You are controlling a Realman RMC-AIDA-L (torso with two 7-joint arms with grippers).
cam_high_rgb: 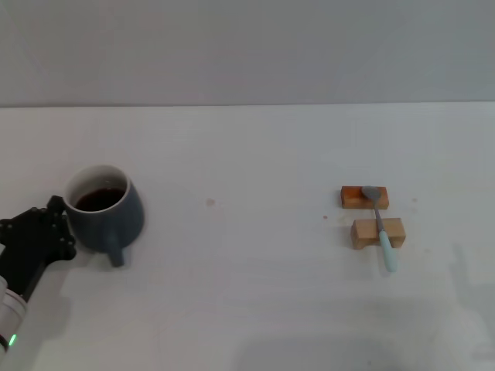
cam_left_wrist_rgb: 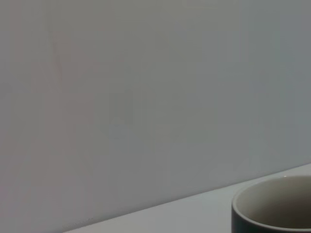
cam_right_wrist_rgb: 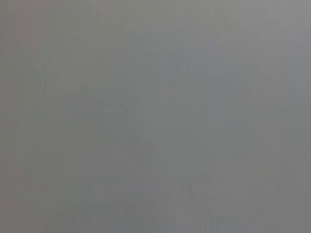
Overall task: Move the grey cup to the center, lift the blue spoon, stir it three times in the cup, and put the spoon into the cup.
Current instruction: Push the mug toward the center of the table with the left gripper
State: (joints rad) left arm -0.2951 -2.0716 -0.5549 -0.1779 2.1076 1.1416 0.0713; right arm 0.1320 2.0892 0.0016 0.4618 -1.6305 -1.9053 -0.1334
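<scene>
The grey cup [cam_high_rgb: 108, 220] stands at the left of the white table, with dark brown liquid inside and its handle toward the front. Its rim also shows in the left wrist view [cam_left_wrist_rgb: 272, 204]. My left gripper [cam_high_rgb: 62, 229] is black and sits right beside the cup's left side. The blue spoon [cam_high_rgb: 381, 228] lies at the right across two small wooden blocks, with its metal bowl on the far block and its pale blue handle pointing to the front. My right gripper is out of view, and the right wrist view shows only plain grey.
The far wooden block [cam_high_rgb: 352, 198] and the near wooden block [cam_high_rgb: 363, 233] carry the spoon. The white table [cam_high_rgb: 247, 255] runs back to a grey wall. A small speck [cam_high_rgb: 209, 203] lies near the middle.
</scene>
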